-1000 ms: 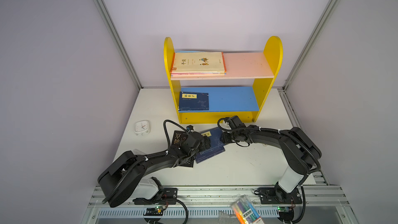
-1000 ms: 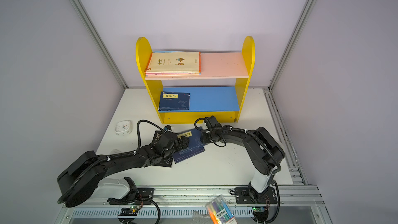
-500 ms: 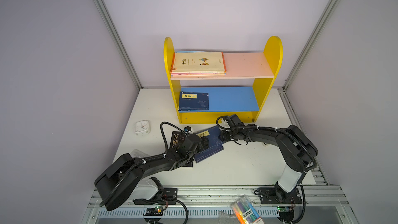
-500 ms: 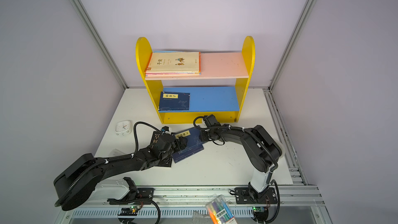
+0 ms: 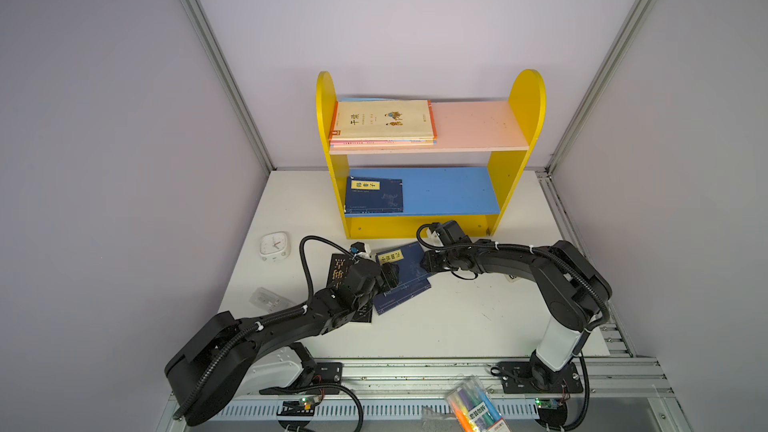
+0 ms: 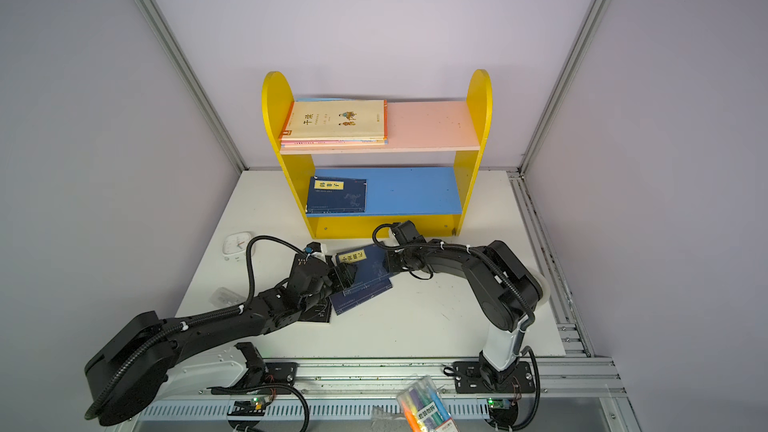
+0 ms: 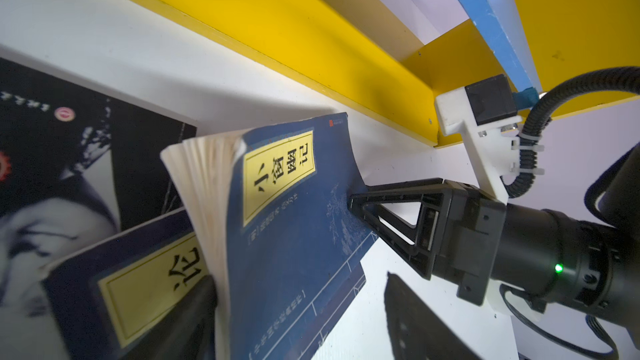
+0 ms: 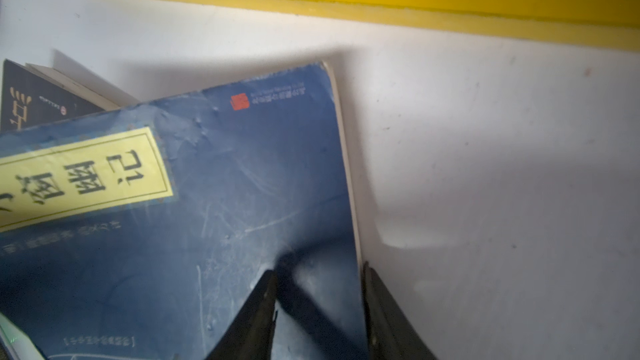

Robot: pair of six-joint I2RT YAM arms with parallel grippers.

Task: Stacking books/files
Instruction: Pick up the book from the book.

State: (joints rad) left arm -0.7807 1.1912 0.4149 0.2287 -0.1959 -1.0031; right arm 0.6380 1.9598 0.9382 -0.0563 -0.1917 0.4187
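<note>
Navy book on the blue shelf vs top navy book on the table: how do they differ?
Pose: the shelf book lies flat; the table book is tilted, pages fanned.
Contact: no pincer touches the shelf book; the right pincer grips the table book's edge.
Support: the shelf book sits on the blue shelf; the table book leans over a second navy book.
Shared: navy covers, yellow title labels.

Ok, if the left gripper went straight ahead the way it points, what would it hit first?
The lifted navy book, its page edge between the open jaws; beyond that, probably the right gripper holding its far edge.
</note>
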